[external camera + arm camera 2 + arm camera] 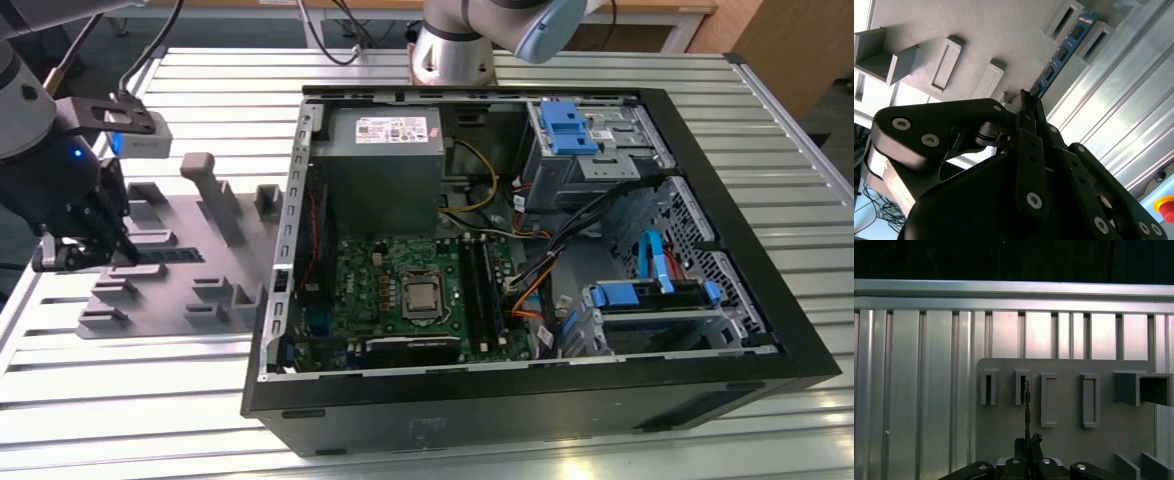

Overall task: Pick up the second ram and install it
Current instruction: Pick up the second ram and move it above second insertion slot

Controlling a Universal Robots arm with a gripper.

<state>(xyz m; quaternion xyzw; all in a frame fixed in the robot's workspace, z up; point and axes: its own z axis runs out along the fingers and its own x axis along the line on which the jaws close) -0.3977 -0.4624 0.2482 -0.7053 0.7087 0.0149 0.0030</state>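
Closest in, in the second wrist view, the gripper (1026, 98) looms as a mass of black links and screw heads, its two fingers drawn in to a point; they pinch the near end of the second ram (1061, 54), one finger against each face of the thin board. The stick is blue-green with a row of dark chips, and it runs away from the fingertips across the grey fixture (979, 30); its far part lies between two small hollow posts at the fixture's edge. In the first wrist view the same grip shows head-on; the ram is seen edge-on as a thin dark line from the fingertips to one slotted post, and it stands upright on its long edge. A red button (1166, 206) on a yellow base sits off beyond the table's rim.

From across the room, the gripper hangs low over the fixture at the exterior view's left; the fixture lies flat on the ribbed metal table (134, 400), just beside the open black computer case (534, 405), which fills the middle of the table. Inside the case the green motherboard (374, 270) lies flat, with long black slots beside the processor socket; a grey power supply (380, 170) sits farther back, and blue drive brackets (574, 125) farther right; the ram is well apart from the motherboard, outside the case wall. The arm's base (454, 50) stands at the table's far side.
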